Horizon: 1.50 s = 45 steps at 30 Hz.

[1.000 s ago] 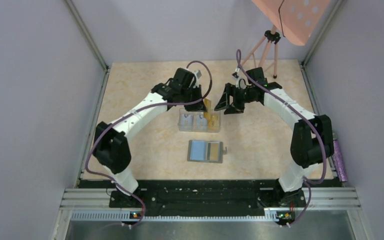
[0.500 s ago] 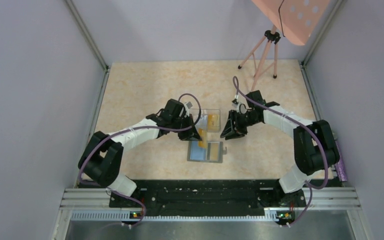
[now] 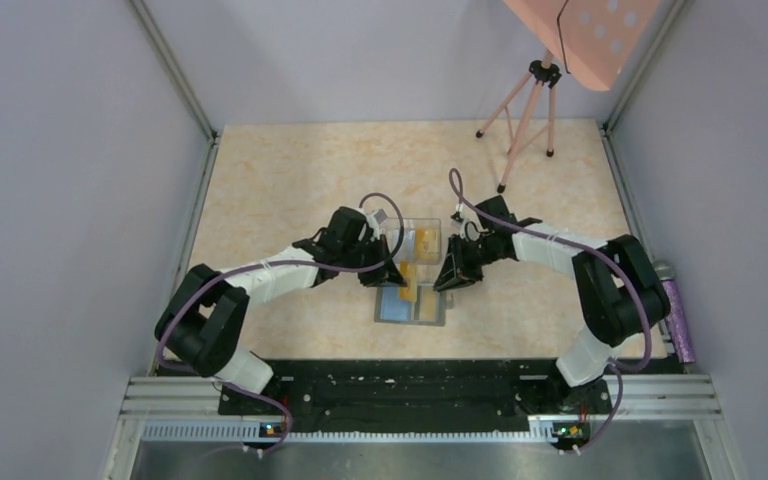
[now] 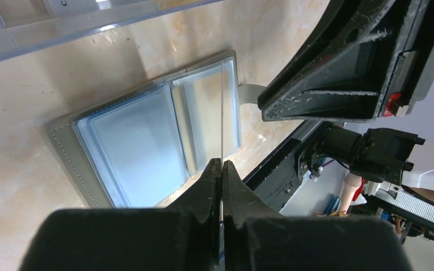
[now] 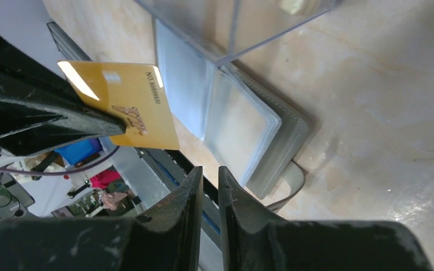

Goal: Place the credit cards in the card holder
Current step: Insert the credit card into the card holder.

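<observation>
On the table (image 3: 260, 200), between the clear three-compartment box (image 3: 423, 236) and the front edge, the card holder (image 3: 396, 307) lies open. The left gripper (image 3: 393, 272) pinches a gold credit card (image 5: 130, 104) on edge above the holder's middle. It should lean the card flat and slide it under the slot lip. The right gripper (image 5: 210, 180), narrowed to an empty slit, could pin the tab side. A second ago both grippers hung back by the box, and the right jaws were wide.

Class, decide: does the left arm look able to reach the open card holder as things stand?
Probably yes: the left claw, gripping a card, hangs over the card holder, its slots uncovered.
</observation>
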### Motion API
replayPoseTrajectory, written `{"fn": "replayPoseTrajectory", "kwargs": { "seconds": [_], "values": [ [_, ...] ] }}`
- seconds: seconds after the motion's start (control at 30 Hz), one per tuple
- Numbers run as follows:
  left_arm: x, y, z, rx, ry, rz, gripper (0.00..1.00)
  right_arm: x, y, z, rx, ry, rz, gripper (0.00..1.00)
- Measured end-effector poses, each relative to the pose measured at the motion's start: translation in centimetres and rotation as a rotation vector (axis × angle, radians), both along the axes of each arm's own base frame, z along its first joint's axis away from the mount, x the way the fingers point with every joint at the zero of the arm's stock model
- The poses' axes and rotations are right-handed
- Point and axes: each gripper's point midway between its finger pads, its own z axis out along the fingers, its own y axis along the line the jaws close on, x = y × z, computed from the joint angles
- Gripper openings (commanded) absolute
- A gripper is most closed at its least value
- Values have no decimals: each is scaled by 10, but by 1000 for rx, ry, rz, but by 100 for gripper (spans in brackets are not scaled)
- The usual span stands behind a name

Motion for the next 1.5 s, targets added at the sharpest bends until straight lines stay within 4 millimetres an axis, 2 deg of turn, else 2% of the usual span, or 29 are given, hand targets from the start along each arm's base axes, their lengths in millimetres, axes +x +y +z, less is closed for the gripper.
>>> {"fn": "replayPoseTrajectory", "kwargs": {
  "seconds": [0.27,0.43,0.77,1.0,1.5],
  "values": [
    [-11,5,-26,33,39,-14,0,-6,-8,-35,-70,56,-18,12],
    [-15,8,-34,53,44,-20,0,-6,-12,-46,-100,67,-25,12],
    [-21,2,-49,61,72,-49,0,-6,-13,-48,-109,64,-24,11],
    [-24,-7,-46,28,80,-56,0,-6,-13,-48,-109,64,-24,11],
    [-26,-8,-53,16,143,-6,0,-7,-13,-49,-110,66,-25,11]
  ]
}}
